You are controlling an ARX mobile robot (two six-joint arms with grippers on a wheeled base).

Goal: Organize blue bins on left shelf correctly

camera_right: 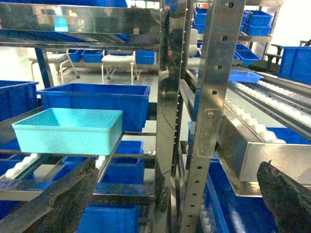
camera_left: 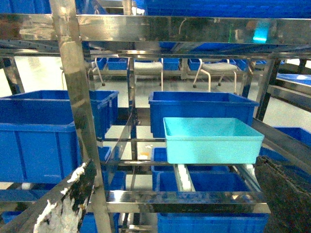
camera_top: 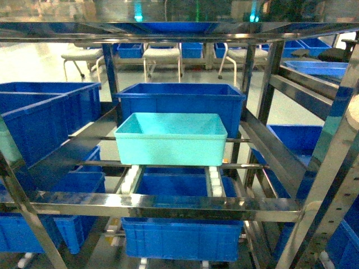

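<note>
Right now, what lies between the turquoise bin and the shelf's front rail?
In the head view, only white roller tracks span the gap between the turquoise bin and the front rail; nothing rests on them.

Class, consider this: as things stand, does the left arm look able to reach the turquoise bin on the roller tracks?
Probably yes. The turquoise bin sits near the front of the white roller tracks, nothing in front but the low front rail. The left gripper appears open, finger edges showing at the frame's corners.

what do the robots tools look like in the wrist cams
Only the fingers show, at the bottom corners of each wrist view. The left tool's fingers are dark, rough-surfaced wedges, one smeared with chipped white patches. The right tool's fingers are the same dark, coarse, tapering shape, without white marks. No cables or markings are visible.
</note>
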